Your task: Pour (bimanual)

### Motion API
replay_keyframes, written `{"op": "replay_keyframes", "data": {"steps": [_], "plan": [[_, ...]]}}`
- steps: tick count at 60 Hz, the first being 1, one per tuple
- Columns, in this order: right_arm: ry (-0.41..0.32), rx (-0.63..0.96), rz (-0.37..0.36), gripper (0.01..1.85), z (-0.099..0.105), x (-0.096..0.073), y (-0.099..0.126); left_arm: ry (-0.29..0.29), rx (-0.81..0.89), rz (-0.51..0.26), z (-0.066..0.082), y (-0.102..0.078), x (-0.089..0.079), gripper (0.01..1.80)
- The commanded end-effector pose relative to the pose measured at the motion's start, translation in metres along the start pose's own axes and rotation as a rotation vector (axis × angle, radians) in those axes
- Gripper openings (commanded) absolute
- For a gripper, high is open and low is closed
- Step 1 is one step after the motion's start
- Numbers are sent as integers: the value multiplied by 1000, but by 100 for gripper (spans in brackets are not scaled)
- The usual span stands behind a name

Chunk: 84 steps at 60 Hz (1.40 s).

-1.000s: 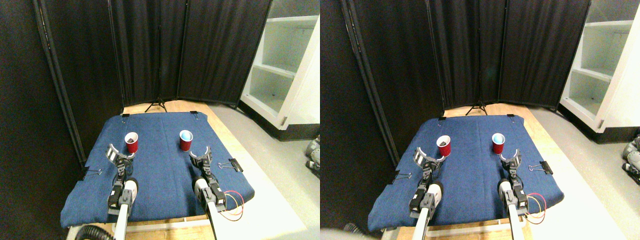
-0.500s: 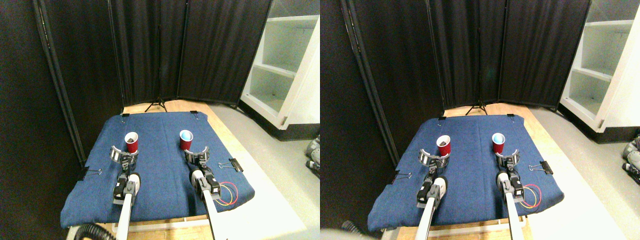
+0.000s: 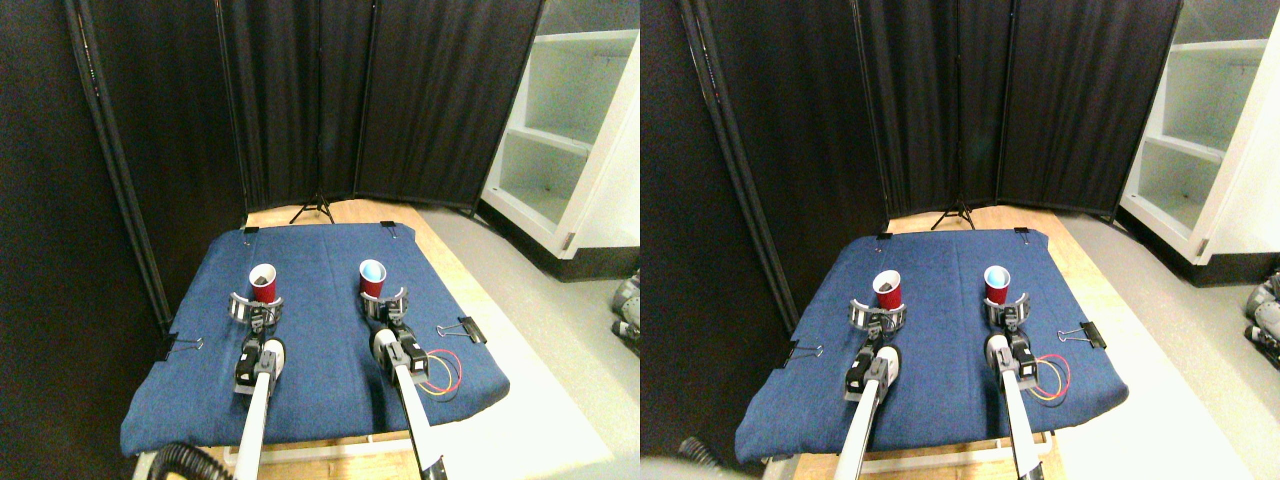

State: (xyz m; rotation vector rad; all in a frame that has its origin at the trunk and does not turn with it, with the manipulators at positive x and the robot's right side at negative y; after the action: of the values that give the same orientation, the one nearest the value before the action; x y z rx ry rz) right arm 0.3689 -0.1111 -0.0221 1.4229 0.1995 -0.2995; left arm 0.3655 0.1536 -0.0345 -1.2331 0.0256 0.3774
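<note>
Over the last second I've driven both arms forward, away from me. The left hand (image 3: 253, 305) was short of its cup and tipped to one side; now it sits level at the base of the left red cup (image 3: 263, 283), its curved jaws spread to either side of the cup's foot. The right hand (image 3: 384, 300) has made the same advance and now brackets the foot of the right red cup (image 3: 372, 279). Both cups stand where they were, upright on the blue cloth (image 3: 320, 350) covering the bench (image 3: 440, 255), the left one showing something dark inside, the right one pale blue at the mouth.

I read this as the reach nearly finished: both hands are placed for a grasp, but neither has closed. The jaws on each side are wide open and hold nothing; whether they already touch the cup walls I cannot tell at this size.

As for pose, both arms run long and nearly straight up from the near edge, the left one angled slightly right, the right one leaning left toward its cup. The red and yellow wires (image 3: 443, 372) loop beside the right arm, clear of the cup. A binder clip (image 3: 462, 328) lies just right of the right hand.
</note>
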Motion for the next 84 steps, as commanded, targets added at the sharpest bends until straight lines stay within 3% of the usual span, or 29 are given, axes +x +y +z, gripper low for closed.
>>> {"op": "replay_keyframes", "data": {"steps": [1, 11, 29, 58, 84], "plan": [[10, -24, 11, 94, -6, 4, 4, 1, -23, -31, -4, -4, 4, 121], [20, -15, -1, 108, -10, 7, 5, 13, -57, -20, -6, -5, 7, 120], [10, 50, -13, 107, -15, 16, 4, 40, -167, -31, -10, -2, 17, 121], [-17, 126, -49, 117, -12, 33, -8, 59, -177, -20, -12, 3, 27, 113], [-22, 123, -44, 116, -9, 35, -7, 61, -147, 3, -17, 2, 39, 113]]}}
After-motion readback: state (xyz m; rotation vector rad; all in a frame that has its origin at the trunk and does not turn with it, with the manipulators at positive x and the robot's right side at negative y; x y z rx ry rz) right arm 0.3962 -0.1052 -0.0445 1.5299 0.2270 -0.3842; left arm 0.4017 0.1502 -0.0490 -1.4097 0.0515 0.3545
